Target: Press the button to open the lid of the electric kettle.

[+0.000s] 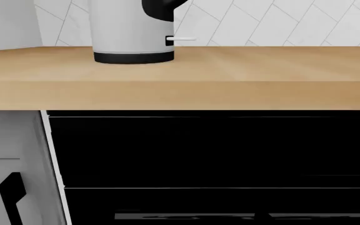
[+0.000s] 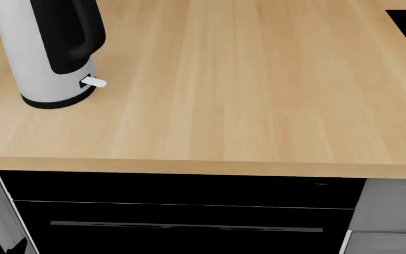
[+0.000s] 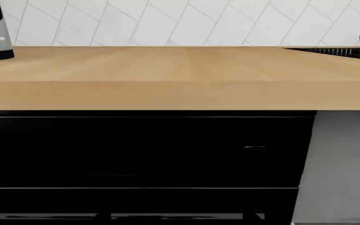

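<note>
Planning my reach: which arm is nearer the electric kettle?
Left. Its wrist camera faces the electric kettle closely; the right wrist view catches only its edge, far aside. Neither gripper shows.

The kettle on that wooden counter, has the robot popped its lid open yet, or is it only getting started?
Only getting started, by the look of it. Nothing looks done: the electric kettle stands upright on the countertop, its top, lid and button cut off in every view, so the lid's state is unknown. Nothing is in hand: neither gripper shows, and both wrist cameras look from just above counter height. Left: reach the handle, press the button.
</note>
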